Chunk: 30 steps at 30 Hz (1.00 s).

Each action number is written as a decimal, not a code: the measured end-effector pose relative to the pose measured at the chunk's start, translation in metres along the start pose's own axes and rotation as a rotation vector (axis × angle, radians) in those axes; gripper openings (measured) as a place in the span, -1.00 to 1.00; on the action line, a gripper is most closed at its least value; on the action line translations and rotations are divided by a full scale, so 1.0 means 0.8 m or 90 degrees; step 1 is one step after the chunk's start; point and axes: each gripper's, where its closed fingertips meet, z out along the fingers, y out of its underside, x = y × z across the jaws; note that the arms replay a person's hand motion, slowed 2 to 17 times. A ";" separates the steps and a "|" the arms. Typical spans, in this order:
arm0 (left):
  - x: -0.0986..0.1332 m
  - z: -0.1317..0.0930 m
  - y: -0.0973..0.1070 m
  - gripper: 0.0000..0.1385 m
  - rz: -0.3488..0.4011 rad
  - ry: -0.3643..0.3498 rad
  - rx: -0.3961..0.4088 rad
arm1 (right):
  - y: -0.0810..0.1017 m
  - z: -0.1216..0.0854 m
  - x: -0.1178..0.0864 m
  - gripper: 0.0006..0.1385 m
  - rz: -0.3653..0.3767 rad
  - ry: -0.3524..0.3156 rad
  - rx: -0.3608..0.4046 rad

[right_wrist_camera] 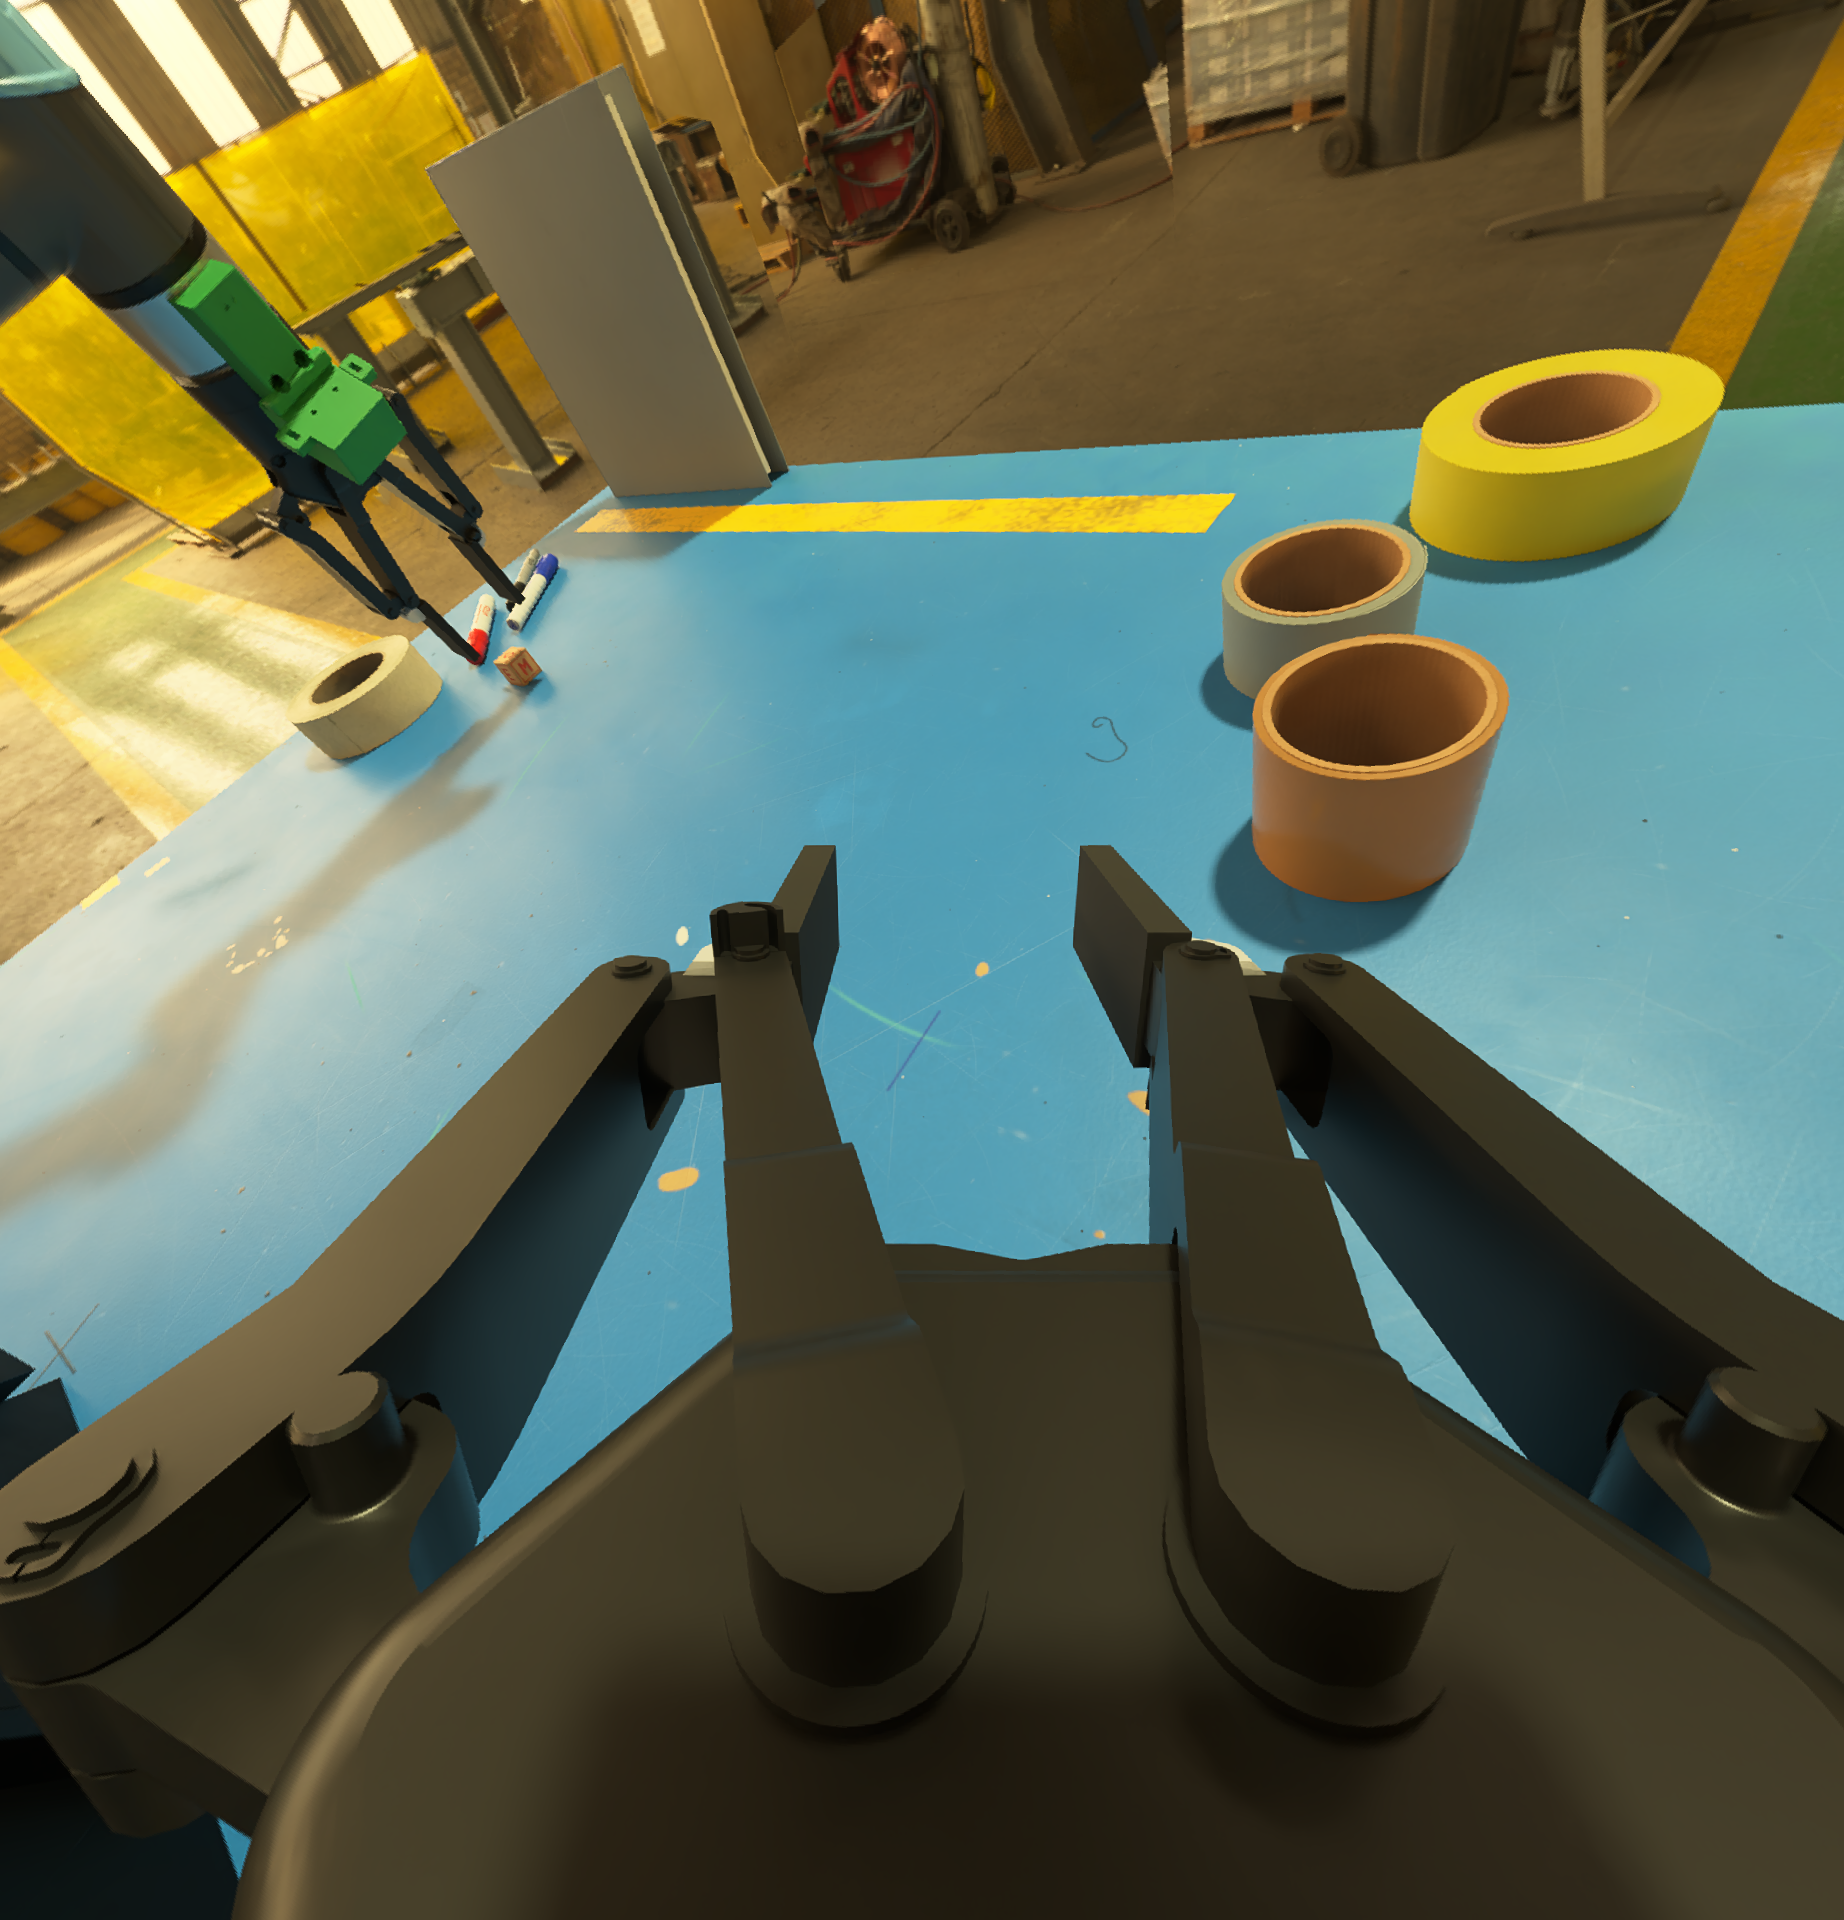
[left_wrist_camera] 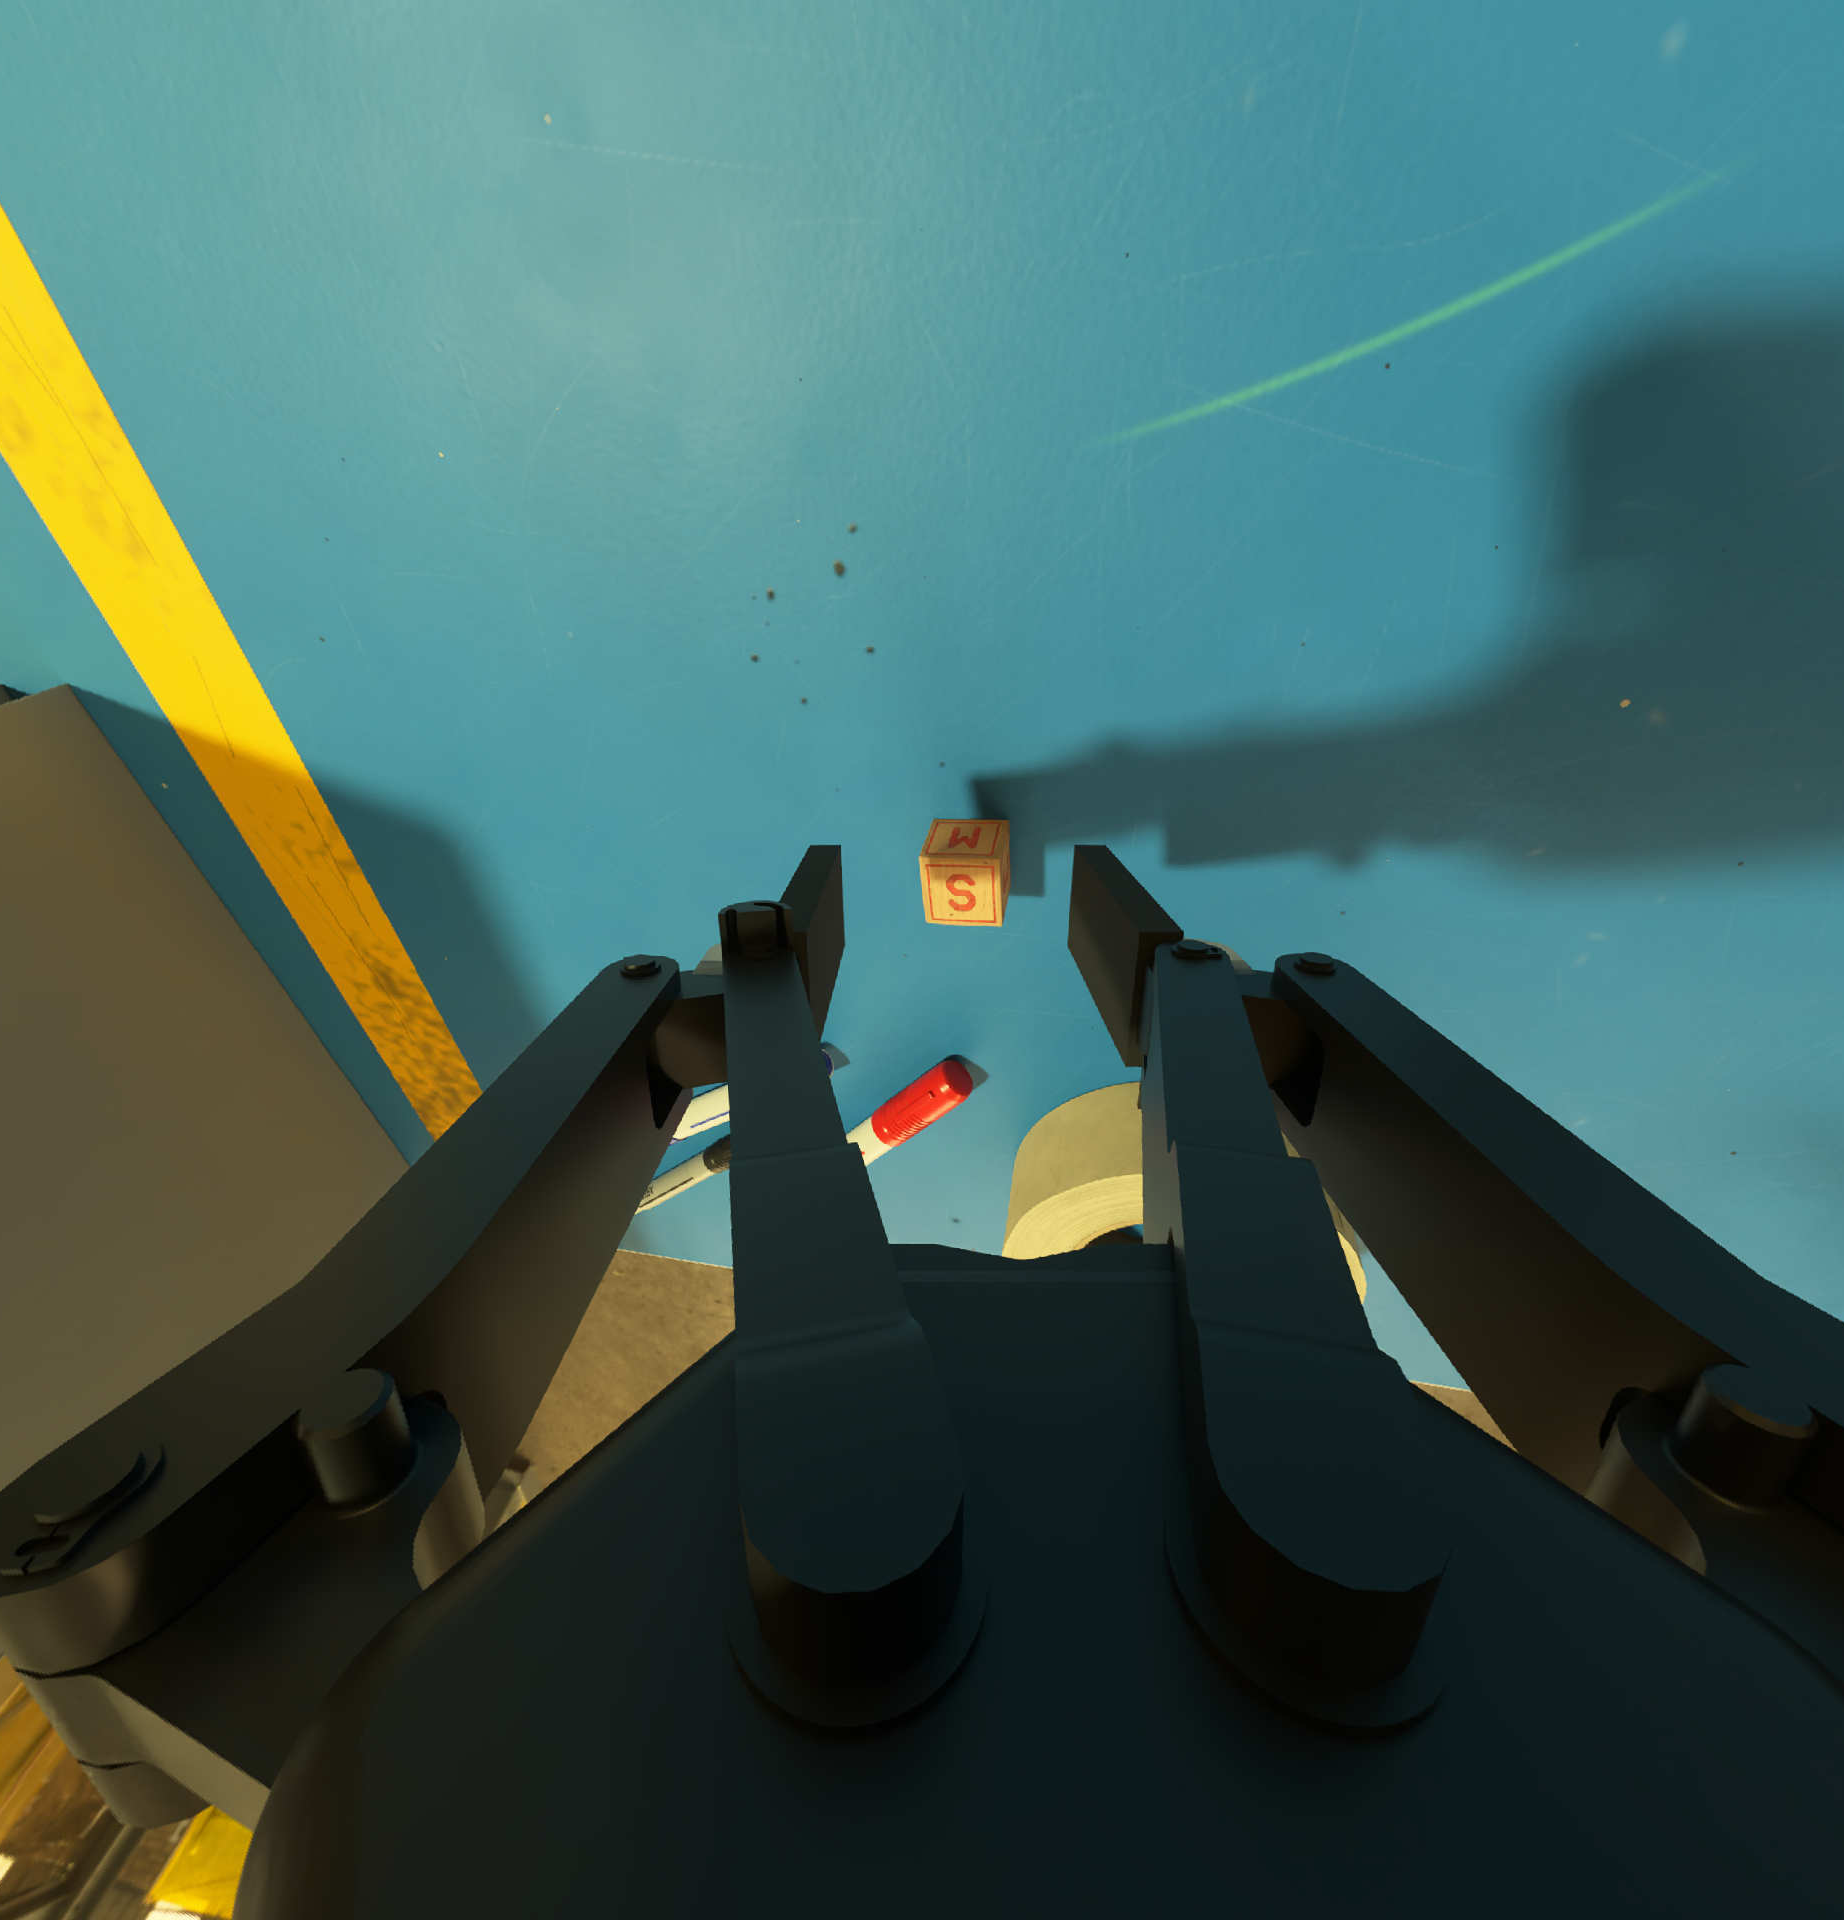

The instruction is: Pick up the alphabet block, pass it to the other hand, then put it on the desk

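The alphabet block [left_wrist_camera: 963, 873] is a small wooden cube with red letters, standing on the blue desk [left_wrist_camera: 897, 364]. In the left wrist view it lies just beyond and between my open left gripper's [left_wrist_camera: 955, 883] fingertips, untouched. In the right wrist view the block [right_wrist_camera: 518, 665] is far off at the left, with the left gripper [right_wrist_camera: 497, 629] low over it, jaws spread. My right gripper [right_wrist_camera: 955, 883] is open and empty above the bare blue desk [right_wrist_camera: 793, 727], far from the block.
Red marker [left_wrist_camera: 913, 1107] and other markers [right_wrist_camera: 531, 592] lie close by the block, with a beige tape roll [right_wrist_camera: 367, 696]. A grey panel [right_wrist_camera: 596, 291] stands behind. Yellow [right_wrist_camera: 1562, 457], grey [right_wrist_camera: 1318, 608] and orange [right_wrist_camera: 1375, 769] tape rolls sit right. A yellow stripe [right_wrist_camera: 897, 514] marks the desk.
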 end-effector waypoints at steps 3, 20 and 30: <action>-0.002 0.003 0.001 -0.16 0.005 0.002 -0.008 | -0.001 0.002 0.000 -0.11 0.000 0.000 -0.003; -0.001 0.022 0.006 -0.22 0.038 0.020 -0.060 | -0.005 0.009 -0.001 -0.11 -0.009 0.000 -0.013; 0.000 0.031 0.007 -0.23 0.048 0.024 -0.078 | -0.004 0.013 0.000 -0.11 -0.009 -0.005 -0.016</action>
